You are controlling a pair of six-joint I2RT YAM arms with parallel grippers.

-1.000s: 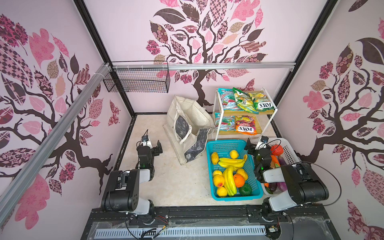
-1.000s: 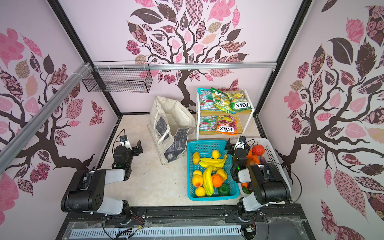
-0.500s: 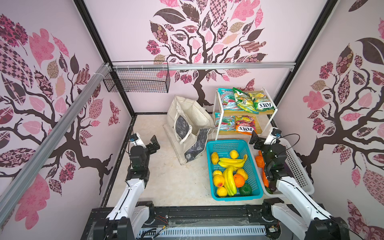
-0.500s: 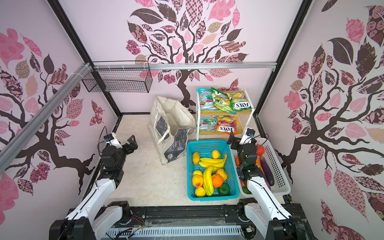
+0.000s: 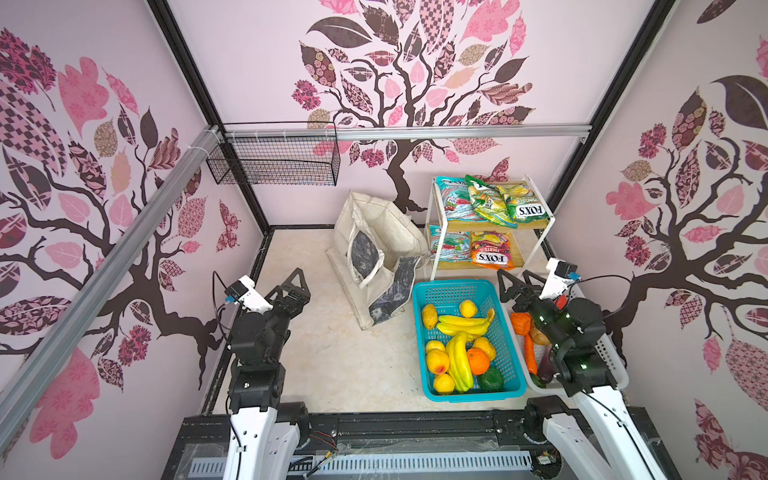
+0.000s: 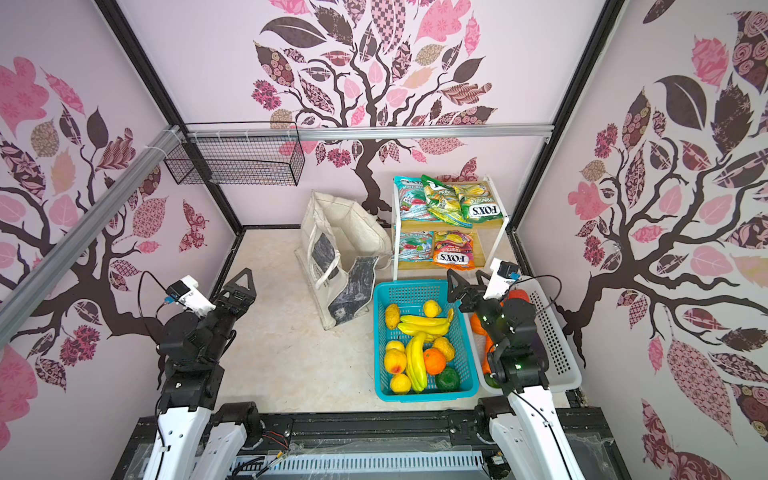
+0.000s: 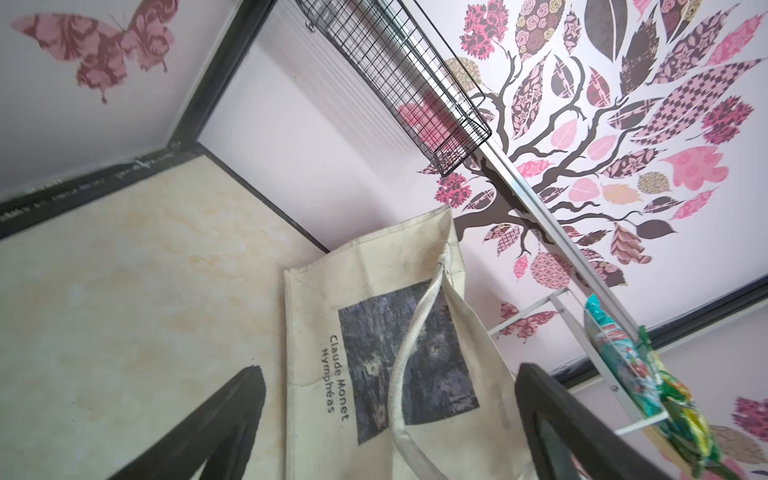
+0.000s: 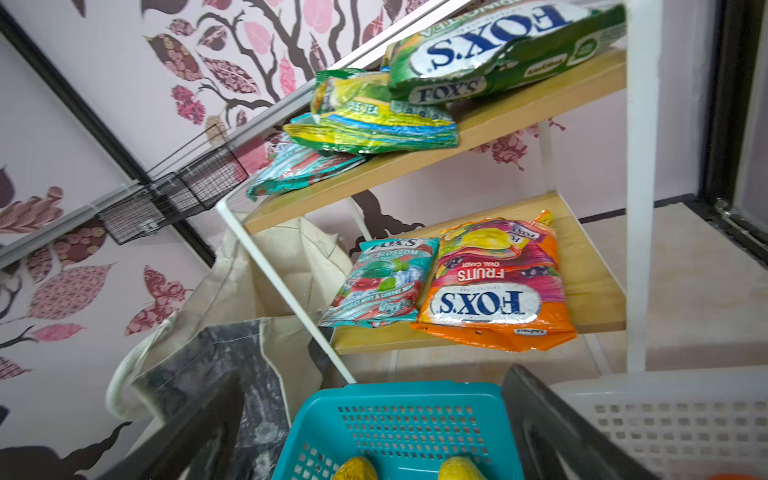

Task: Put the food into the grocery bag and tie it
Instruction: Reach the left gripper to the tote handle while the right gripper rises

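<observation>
The cream grocery bag stands slumped at the back middle, a strap handle hanging over its grey panel. The food is apart from it: bananas and round fruit lie in a teal basket, vegetables in a white basket, and FOX'S packets on a two-tier shelf. My left gripper hangs open and empty in the air, left of the bag. Above the teal basket's far end, my right gripper is open and empty too.
The teal basket sits right of centre, with the white basket beside it under my right arm. The white shelf frame stands behind both. A black wire basket hangs from the back rail.
Both arms have unfolded from a low tucked pose and lifted their grippers off the floor, back toward my own side. Both grippers stayed open.
</observation>
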